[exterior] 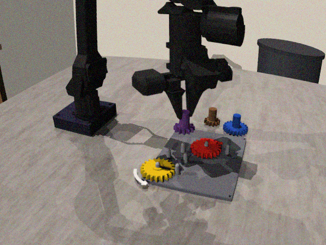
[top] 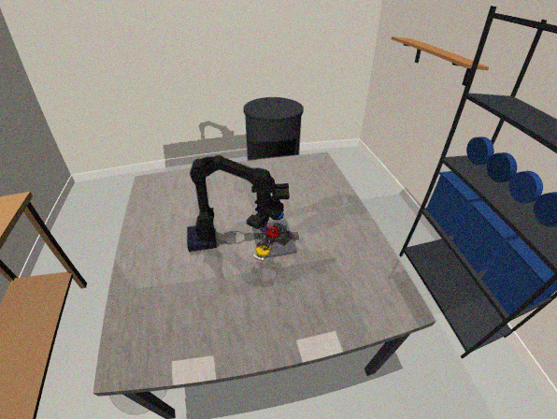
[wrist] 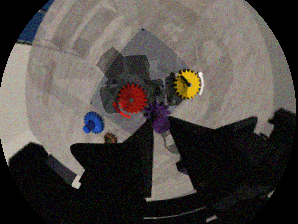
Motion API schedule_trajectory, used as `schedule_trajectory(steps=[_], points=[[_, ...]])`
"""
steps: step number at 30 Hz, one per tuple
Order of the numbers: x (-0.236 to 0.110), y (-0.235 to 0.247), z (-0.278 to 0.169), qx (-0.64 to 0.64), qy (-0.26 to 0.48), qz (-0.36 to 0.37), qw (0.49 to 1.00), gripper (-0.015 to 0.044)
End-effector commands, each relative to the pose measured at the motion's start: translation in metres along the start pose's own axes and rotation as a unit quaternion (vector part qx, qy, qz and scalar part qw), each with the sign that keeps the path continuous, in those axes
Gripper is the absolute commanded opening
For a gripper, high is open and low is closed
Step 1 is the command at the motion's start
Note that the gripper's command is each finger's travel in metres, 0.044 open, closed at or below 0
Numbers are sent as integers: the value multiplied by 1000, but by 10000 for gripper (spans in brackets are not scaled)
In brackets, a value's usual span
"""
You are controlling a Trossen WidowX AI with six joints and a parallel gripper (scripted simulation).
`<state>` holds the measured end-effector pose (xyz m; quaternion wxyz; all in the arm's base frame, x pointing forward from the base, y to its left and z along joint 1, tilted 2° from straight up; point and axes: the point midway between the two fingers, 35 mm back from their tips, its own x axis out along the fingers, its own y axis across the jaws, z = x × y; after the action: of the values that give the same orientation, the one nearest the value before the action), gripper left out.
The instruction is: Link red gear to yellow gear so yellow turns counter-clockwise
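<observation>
My gripper is shut on the upright stem of the purple gear, holding it over or just behind the board's back-left edge; its exact height is unclear. The red gear and yellow gear sit on pegs of the grey board. Several empty pegs show, including one peg between the gears and another peg right of red. The brown gear and blue gear stand behind the board.
The white arrow lies beside the yellow gear. The red arrow shows beside the red gear in the wrist view. The arm's base stands left of the board. Arm shadows darken part of the board.
</observation>
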<state>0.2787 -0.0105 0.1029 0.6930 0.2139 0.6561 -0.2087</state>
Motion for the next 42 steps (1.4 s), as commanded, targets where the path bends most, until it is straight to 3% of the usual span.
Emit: schedule_trajectory(steps=[1, 17, 31, 42], points=[[-1, -1, 0, -2, 0, -2, 1000, 0], [0, -1, 0, -6, 0, -2, 1000, 0], [18, -1, 0, -114, 0, -2, 994, 0], [33, -1, 0, -42, 0, -2, 999, 0]])
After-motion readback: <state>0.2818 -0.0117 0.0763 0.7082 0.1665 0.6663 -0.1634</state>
